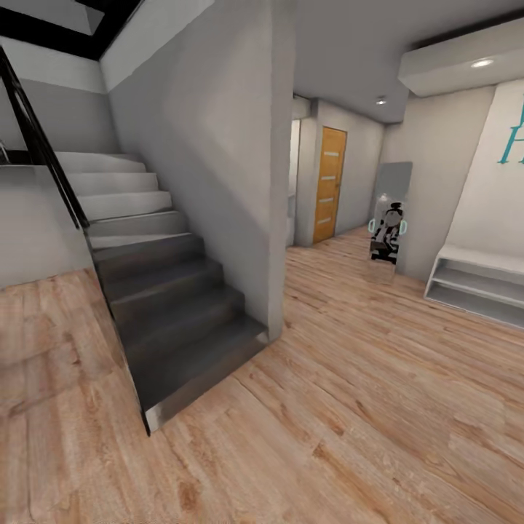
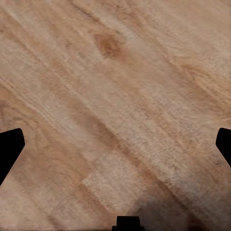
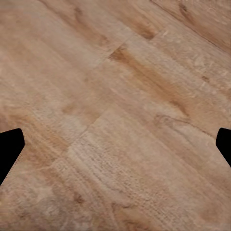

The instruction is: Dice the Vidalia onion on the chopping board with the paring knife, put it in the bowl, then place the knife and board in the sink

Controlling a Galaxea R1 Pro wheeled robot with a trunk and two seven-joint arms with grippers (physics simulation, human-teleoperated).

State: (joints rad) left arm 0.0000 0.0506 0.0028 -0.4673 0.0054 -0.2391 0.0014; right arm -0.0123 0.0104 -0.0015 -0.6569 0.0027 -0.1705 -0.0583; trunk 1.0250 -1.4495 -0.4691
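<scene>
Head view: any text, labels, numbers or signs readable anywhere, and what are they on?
"H": large teal lettering on the white wall at the right, above the white shelf bench; cut off by the frame edge, so the full word cannot be read.
A second teal line above it is too cropped to read.
Nothing else carries text.

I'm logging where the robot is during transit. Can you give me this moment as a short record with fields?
place: hallway, not the kitchen
floor: wooden planks
left side: staircase with dark railing
ahead: orange door
mirror: leans on right wall, shows the robot's reflection
right side: low white shelf
left tool: fingers wide apart over floor, holding nothing
right tool: fingers wide apart over floor, holding nothing
</scene>
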